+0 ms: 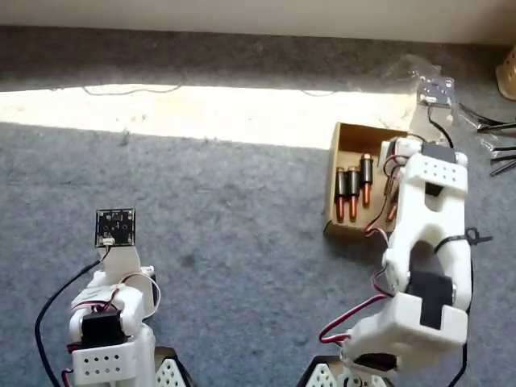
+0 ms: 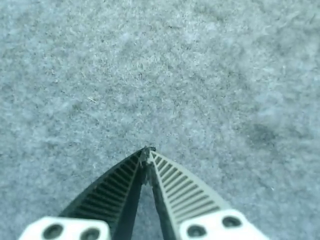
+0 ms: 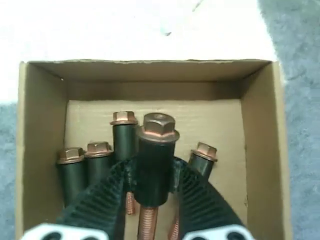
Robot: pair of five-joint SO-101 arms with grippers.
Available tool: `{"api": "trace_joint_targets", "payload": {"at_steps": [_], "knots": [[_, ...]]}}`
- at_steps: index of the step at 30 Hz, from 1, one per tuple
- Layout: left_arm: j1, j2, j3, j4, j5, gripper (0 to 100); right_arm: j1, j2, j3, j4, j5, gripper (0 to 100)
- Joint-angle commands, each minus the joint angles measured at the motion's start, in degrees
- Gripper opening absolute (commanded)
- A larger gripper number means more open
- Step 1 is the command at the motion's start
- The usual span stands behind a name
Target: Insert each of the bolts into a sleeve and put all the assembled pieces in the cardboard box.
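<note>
The cardboard box [image 1: 345, 134] [image 3: 45, 125] stands at the right of the carpet. Inside lie several assembled pieces: copper bolts in black sleeves [image 1: 352, 192] [image 3: 97, 165]. My right gripper [image 3: 151, 180] hangs over the box, shut on another assembled piece [image 3: 154, 160], a black sleeve with the bolt's copper head at one end and its thread at the other. The right arm [image 1: 427, 242] covers the box's right side in the high view. My left gripper [image 2: 148, 152] is shut and empty just above bare carpet, at the lower left by the left arm [image 1: 113, 322].
A pale sunlit strip [image 1: 201, 113] crosses the carpet behind the box. Clear bags and black parts [image 1: 492, 133] lie at the far right. Open grey carpet [image 1: 226, 234] stretches between the two arms.
</note>
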Motion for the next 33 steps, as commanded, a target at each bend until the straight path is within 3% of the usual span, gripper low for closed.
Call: {"api": "trace_joint_targets", "payload": {"at_steps": [1,16,23,30,33], "knots": [[-0.92,-0.13,1.36,0.18,0.53,1,-1.27,1.63,-7.96,3.12,0.18,0.5],[-0.92,-0.13,1.36,0.18,0.53,1,-1.19,9.10,-8.75,3.12,0.53,0.8],[-0.92,-0.13,1.36,0.18,0.53,1,-1.27,9.63,-8.57,3.21,0.53,13.2],[-0.75,-0.13,1.36,0.18,0.53,1,-1.36,9.10,-8.84,3.56,0.62,13.8],[-0.75,-0.13,1.36,0.18,0.79,1,-1.36,6.55,-9.19,8.57,0.62,13.8]]}}
